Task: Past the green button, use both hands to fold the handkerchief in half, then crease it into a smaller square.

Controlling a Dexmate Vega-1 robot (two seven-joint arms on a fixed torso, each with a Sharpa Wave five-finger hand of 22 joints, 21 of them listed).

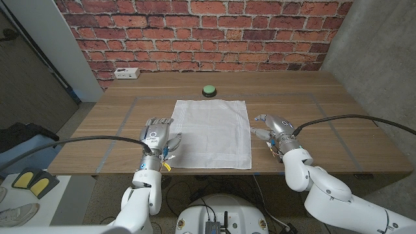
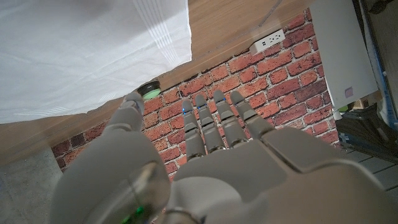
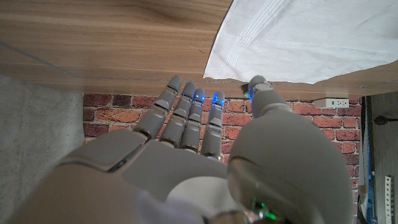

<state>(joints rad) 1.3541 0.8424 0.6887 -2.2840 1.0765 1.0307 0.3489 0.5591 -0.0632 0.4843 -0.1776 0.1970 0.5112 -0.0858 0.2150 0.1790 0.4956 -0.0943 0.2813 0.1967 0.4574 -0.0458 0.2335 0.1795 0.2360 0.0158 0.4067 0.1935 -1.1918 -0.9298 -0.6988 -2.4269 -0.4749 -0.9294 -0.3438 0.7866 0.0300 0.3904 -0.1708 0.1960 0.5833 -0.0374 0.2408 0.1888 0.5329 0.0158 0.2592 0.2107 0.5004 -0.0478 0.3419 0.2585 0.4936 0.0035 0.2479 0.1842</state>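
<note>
The white handkerchief (image 1: 212, 132) is lying spread flat on the wooden desk (image 1: 305, 110), unfolded, near the desk's middle. The green button (image 1: 208, 90) is sitting just past the cloth's far edge, at twelve o'clock from it and apart from it.

The left robot hand (image 1: 159, 137) is sitting at about nine o'clock from the cloth's centre, at the middle of its left edge, with its fingers reaching toward the far side of the desk. From the head view its fingertips seem to be lying over the cloth's left edge, though contact is hard to judge. In the left wrist view, the left robot hand's fingers (image 2: 211, 127) are stretching out straight and slightly apart, gripping nothing.

The right robot hand (image 1: 275, 130) is sitting at about four o'clock from the cloth's centre, just beside its right edge, its thumb side toward the cloth. In the right wrist view its fingers (image 3: 186, 115) are extending straight, close together, with the thumb apart from them, and it is holding nothing. Both forearms are coming in from the near edge of the desk.

A white power strip (image 1: 126, 73) is lying at the far left of the desk, against the brick wall (image 1: 195, 32).
</note>
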